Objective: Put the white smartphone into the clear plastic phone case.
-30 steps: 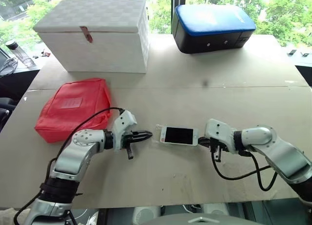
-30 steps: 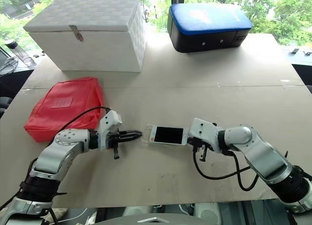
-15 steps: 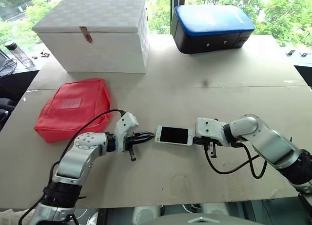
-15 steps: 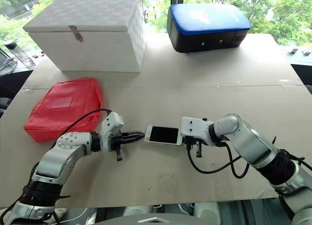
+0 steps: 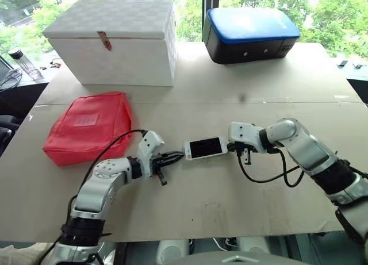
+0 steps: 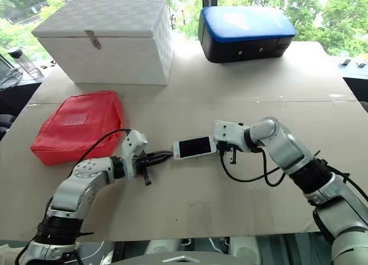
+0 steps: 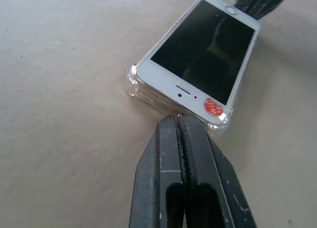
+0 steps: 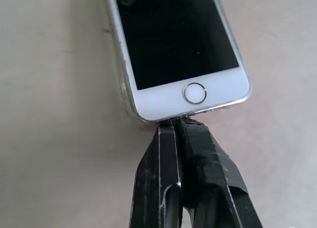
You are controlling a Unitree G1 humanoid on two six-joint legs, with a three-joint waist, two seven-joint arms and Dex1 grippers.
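The white smartphone (image 7: 202, 52) lies screen up on the clear plastic phone case (image 7: 132, 88), out on the open counter (image 5: 230, 196) between my two tools, the case's rim showing at the earpiece corners. I judge it laid in but not pressed home, since the phone's edge sits above that rim. My left tool (image 7: 179, 123) is pinched shut, tip against the earpiece end; my right tool (image 8: 176, 125) is shut too, bearing on the home-button end. Seating it remains

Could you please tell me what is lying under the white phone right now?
The clear case lies under the phone; its rim and corners show. The case's floor is covered.
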